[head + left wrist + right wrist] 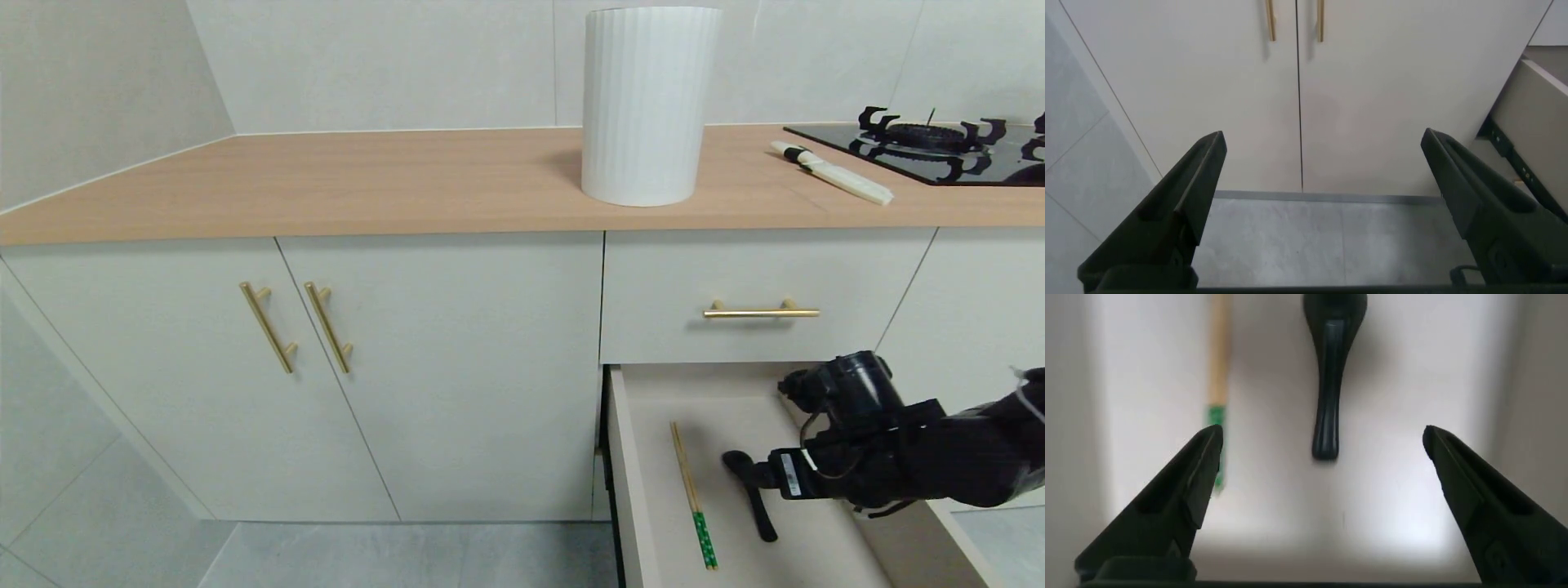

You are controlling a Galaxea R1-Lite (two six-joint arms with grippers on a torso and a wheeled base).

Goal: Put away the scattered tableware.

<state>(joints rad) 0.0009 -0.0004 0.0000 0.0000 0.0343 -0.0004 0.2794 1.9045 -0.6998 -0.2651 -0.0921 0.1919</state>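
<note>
The wooden countertop (pixel 367 180) runs across the head view from 9 to 3 o'clock. Under it, at 7 o'clock from the centre, stand two pale cabinet doors (pixel 457 367) with brass handles. An open drawer (pixel 622 457) sits at 5 o'clock, directly beneath a closed drawer front (pixel 767 278). A tall white ribbed container (pixel 645 106) stands upright on the counter at 1 o'clock. A black gas hob (pixel 931 147) lies at 2 o'clock, well apart from the container. The right gripper (pixel 771 476) is inside the open drawer above its floor. Its fingers (pixel 1192 482) are spread wide and released, grasping nothing and touching nothing that can be seen. The left gripper (pixel 1321 140) is likewise spread wide and empty, facing the seam between the cabinet doors (pixel 1372 98) and the grey floor (pixel 1315 237) below them. A paper-wrapped utensil packet (pixel 833 173) with a dark band lies flat on the counter, between the container and the hob. It points from 10 to 4 o'clock. A pair of wooden chopsticks (pixel 692 506) with green patterned ends lies on the drawer floor, side by side, at 9 o'clock from the gripper. The black spoon (pixel 755 502) rests flat on the drawer floor just beside them at their 3 o'clock. Its bowl faces the back of the drawer and its handle (pixel 1325 400) lies in line with the gap between the right fingers, untouched.
</note>
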